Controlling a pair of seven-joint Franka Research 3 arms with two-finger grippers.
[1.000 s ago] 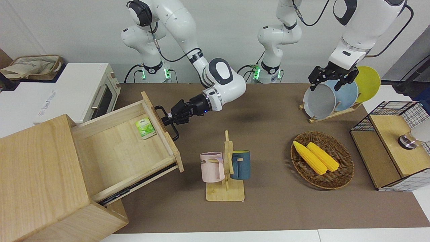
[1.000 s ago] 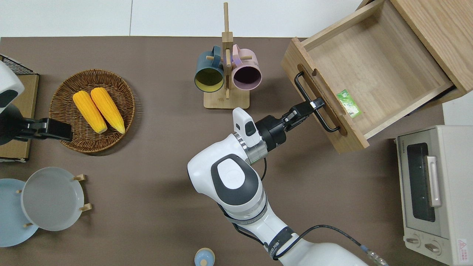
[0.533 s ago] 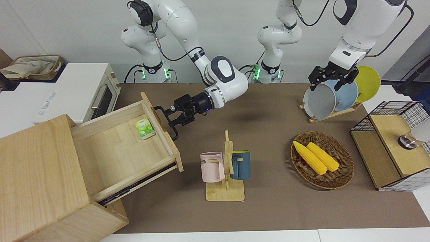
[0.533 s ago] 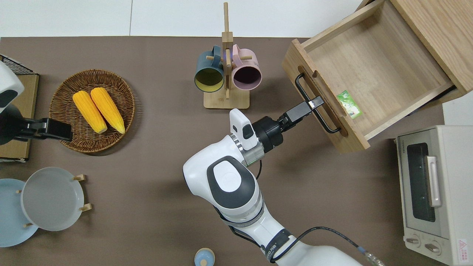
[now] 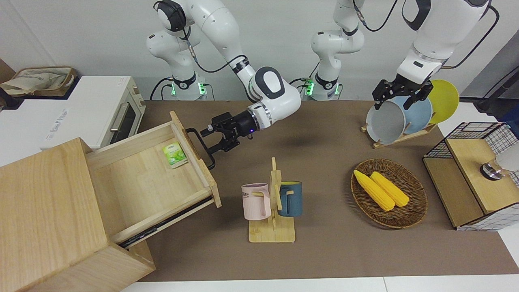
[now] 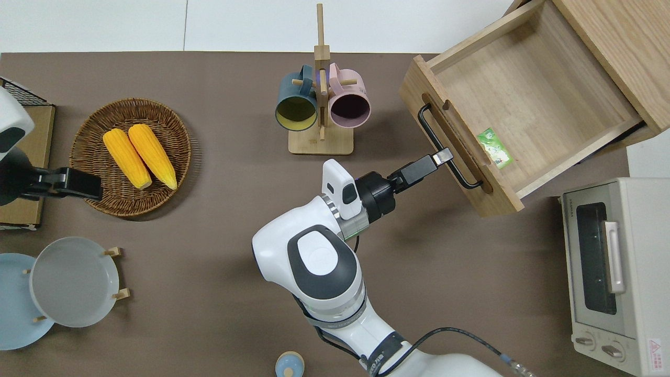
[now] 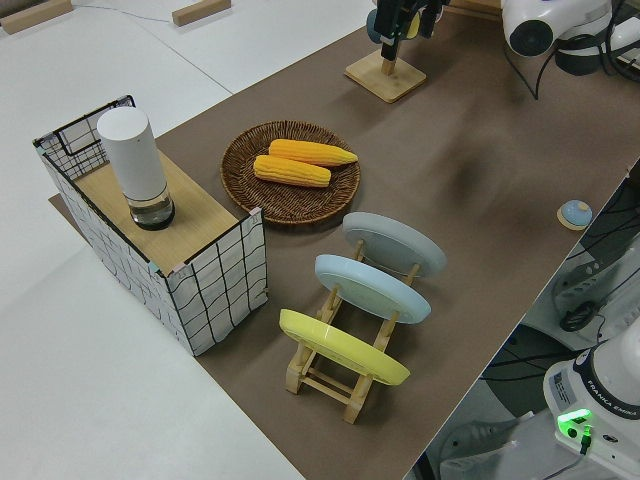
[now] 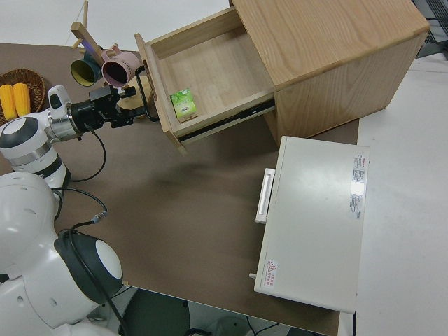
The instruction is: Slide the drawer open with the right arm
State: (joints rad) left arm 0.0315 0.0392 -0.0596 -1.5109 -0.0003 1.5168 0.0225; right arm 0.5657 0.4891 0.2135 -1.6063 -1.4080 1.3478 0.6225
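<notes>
The light-wood drawer (image 5: 142,178) stands pulled far out of the pale wooden cabinet (image 5: 44,211); it also shows in the overhead view (image 6: 523,94). Its black bar handle (image 5: 207,156) faces the table's middle. A green packet (image 6: 494,147) lies inside, against the drawer front. My right gripper (image 5: 209,140), with a blue light on its wrist, is open. Its tip (image 6: 442,156) is right at the handle bar (image 6: 436,137), with one finger above and one below the bar's level. My left arm is parked, its gripper (image 5: 399,97) open.
A white toaster oven (image 6: 612,272) stands beside the cabinet, nearer to the robots. A wooden mug stand (image 5: 272,202) with a pink and a blue mug is close to the drawer front. A basket (image 5: 419,202) of corn, a plate rack (image 5: 379,142) and a wire-and-wood rack (image 5: 474,174) are toward the left arm's end.
My right gripper was shut on the drawer handle, has opened, and has drawn back from it toward the table's middle. The drawer stays open and has not moved.
</notes>
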